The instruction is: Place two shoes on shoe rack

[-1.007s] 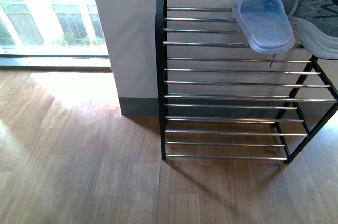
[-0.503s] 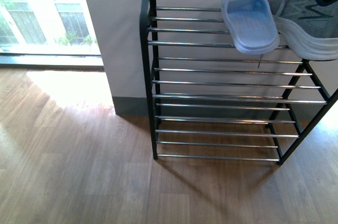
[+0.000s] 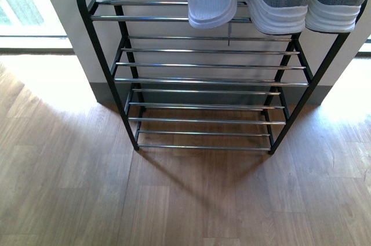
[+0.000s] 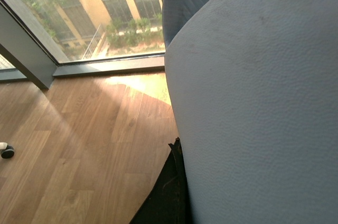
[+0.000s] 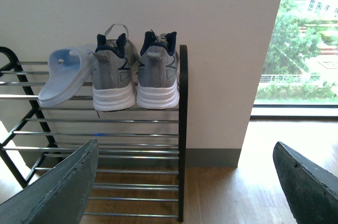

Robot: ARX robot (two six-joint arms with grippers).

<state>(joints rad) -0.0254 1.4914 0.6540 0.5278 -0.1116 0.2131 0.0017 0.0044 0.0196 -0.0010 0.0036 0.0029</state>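
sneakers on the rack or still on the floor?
On the rack: both sneakers stand upright, side by side on the shoe rack's top shelf, beside a blue slipper.

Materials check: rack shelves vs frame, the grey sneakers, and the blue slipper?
Shoe rack: shelf rods look like chromed metal, bright with mirror highlights; frame looks like thin black-coated metal tubing.
Two shoes: grey uppers with a woven pattern, probably knit fabric; thick white ribbed soles, likely foam or rubber.
Slipper: pale blue, one-piece moulded look with vent holes, likely soft plastic or foam.
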